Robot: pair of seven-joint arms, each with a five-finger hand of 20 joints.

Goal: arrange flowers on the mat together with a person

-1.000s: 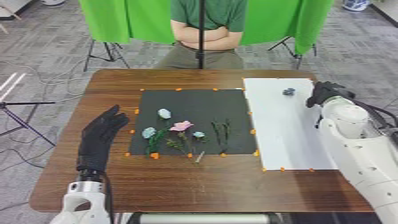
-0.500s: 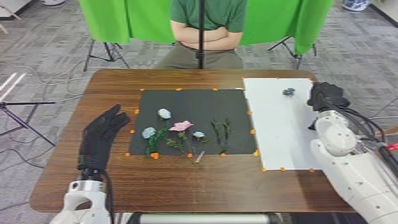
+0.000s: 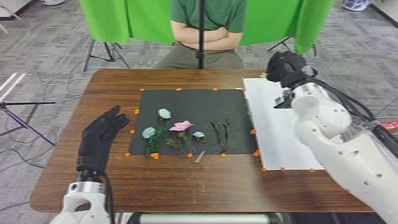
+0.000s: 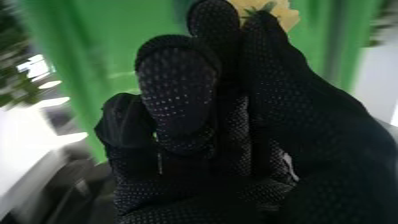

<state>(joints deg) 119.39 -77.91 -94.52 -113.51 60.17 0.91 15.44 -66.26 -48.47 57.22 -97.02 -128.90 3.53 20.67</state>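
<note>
Arrangement partly built, a yellow flower (image 4: 284, 17) in the right hand (image 3: 286, 66) awaiting its place.
Nearest, the left hand (image 3: 99, 134) rests straight-fingered, pressed together, beside the dark mat (image 3: 188, 101); a thin pale stick (image 3: 199, 157) lies at its near edge; on it, green stems (image 3: 222, 131), a pink flower (image 3: 181, 126) and pale blooms (image 3: 164, 113) look mostly set; no writing is legible there; beyond the far end of the white mat (image 3: 277, 135), the right hand pinches the yellow flower, apparently the piece left to add.

Yellow flower (image 4: 284, 15) in right hand (image 3: 286, 67)
</note>
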